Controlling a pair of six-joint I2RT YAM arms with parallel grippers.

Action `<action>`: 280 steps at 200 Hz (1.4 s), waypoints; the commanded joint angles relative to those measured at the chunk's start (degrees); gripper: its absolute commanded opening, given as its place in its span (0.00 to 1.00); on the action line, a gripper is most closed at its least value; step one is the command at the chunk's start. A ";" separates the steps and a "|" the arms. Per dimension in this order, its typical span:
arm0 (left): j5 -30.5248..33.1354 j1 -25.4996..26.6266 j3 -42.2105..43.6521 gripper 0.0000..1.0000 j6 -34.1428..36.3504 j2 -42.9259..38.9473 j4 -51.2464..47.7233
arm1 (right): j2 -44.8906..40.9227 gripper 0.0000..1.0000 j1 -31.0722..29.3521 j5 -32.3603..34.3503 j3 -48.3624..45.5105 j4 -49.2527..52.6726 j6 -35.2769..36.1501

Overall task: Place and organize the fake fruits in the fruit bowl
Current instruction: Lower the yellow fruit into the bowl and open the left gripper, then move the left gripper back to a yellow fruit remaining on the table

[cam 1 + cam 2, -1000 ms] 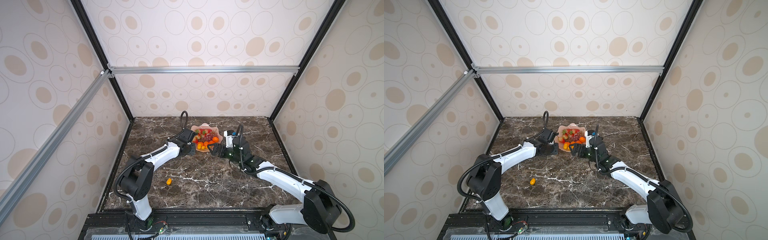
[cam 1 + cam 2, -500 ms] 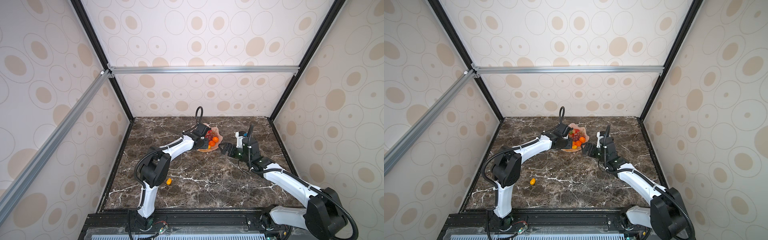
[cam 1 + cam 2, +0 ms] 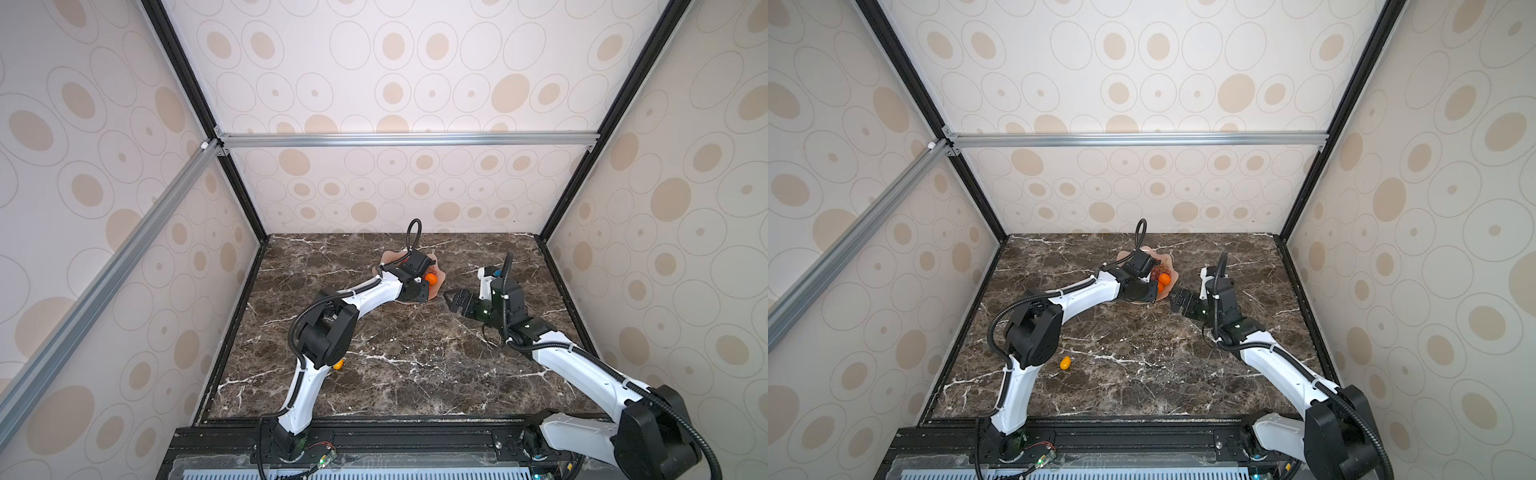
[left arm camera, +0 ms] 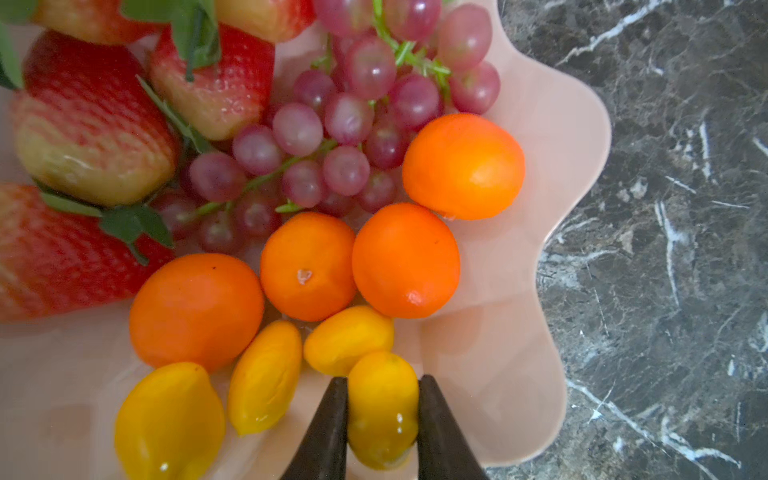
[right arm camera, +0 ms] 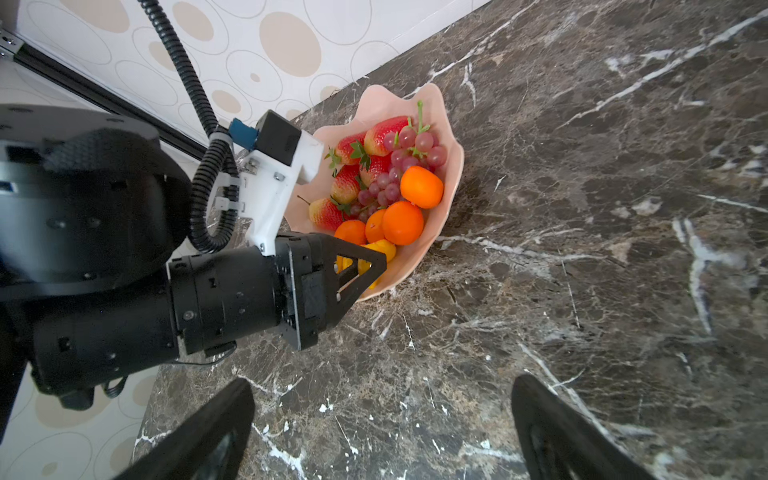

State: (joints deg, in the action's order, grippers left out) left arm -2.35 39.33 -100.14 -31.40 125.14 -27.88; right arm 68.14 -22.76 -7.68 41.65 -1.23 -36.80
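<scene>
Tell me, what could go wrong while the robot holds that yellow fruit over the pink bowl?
The left gripper pinches a little yellow fruit near the wavy edge of the bowl. Let go there, it might roll out onto the table. It could also bump the other yellow fruits packed beside it. A stray fruit lies on the table close to the left arm, which might knock it away.

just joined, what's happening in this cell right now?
The left gripper holds a small yellow fruit over the pink fruit bowl, beside three like it. Strawberries, a grape bunch and tangerines already lie in the bowl. The right gripper hangs open and empty over the table beside the bowl. One stray fruit lies on the table near the left arm.
</scene>
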 commanded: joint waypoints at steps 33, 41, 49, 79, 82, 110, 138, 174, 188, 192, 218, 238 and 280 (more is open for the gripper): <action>1.46 0.27 -3.14 0.33 1.15 0.55 -2.24 | -1.45 1.00 0.37 0.56 -0.72 1.06 0.61; 1.65 0.30 -2.97 0.34 1.04 0.30 -2.22 | -1.41 1.00 0.41 0.48 -0.73 1.04 0.69; 1.73 0.28 -2.81 0.36 1.08 0.04 -2.10 | -1.36 1.00 0.41 0.32 -0.63 1.23 0.84; 2.34 0.22 -2.92 0.40 1.25 -1.27 -2.17 | -0.99 1.00 0.40 -0.68 -0.15 1.79 1.63; 2.39 0.23 -2.90 0.40 1.31 -1.42 -2.18 | -0.78 1.00 0.36 -0.89 0.02 1.92 1.72; 3.46 0.27 -3.38 0.44 1.77 -2.78 -2.73 | 0.24 1.00 0.33 -2.31 0.89 2.08 1.58; 5.49 0.22 -2.60 0.48 2.06 -5.24 -3.48 | 1.04 1.00 -0.04 -3.04 1.20 1.28 1.38; 8.01 0.20 2.45 0.50 1.63 -10.97 -2.72 | 3.02 0.99 -2.05 -2.96 2.40 0.73 1.66; 9.23 0.09 5.11 0.51 1.42 -13.54 -2.49 | 4.04 0.99 -3.38 -2.65 3.19 0.29 1.89; 9.56 0.08 5.93 0.51 1.43 -14.30 -2.53 | 4.38 0.99 -3.76 -2.54 3.38 0.19 1.98; 11.02 -0.54 12.32 0.51 0.78 -19.81 -1.98 | 7.06 0.99 -6.69 -1.78 5.49 -0.06 2.81; 11.70 -1.69 18.07 0.51 -0.09 -24.86 -1.47 | 9.44 0.99 -8.98 -1.44 7.44 -0.32 3.39; 13.50 -3.87 30.37 0.51 -2.45 -36.30 -1.31 | 14.84 0.99 -13.78 -1.26 11.44 -1.39 3.75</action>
State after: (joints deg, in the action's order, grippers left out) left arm 8.40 36.75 -74.17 -31.51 95.00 -28.91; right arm 80.42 -34.24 -9.45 50.26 -1.13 -33.74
